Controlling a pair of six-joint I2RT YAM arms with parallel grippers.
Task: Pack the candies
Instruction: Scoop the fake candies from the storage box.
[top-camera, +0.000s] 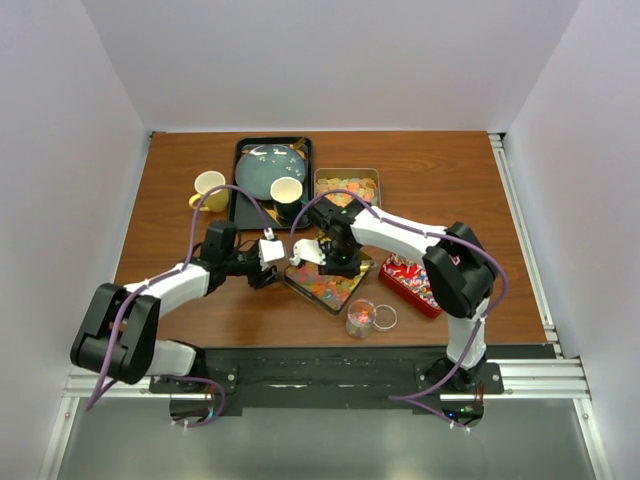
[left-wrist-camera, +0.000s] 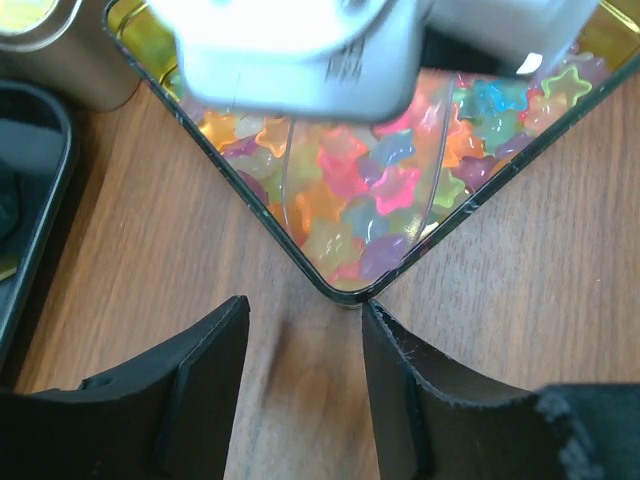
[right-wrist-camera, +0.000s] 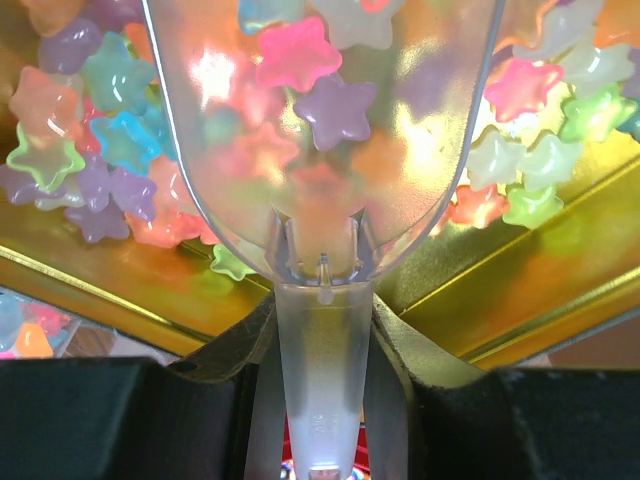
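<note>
Print on the white housing is blurred beyond reading.

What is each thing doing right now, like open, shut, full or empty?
Left tool, open, holding nothing.
Right tool, shut on the scoop.
Scoop, lying in the star candies.
Gold tin, open, full of star candies.
Jar, open, some candies inside.
Red tin, open, holding striped candies.
Back tin, open, holding orange candies.

Lab booth: white walls, wooden table
</note>
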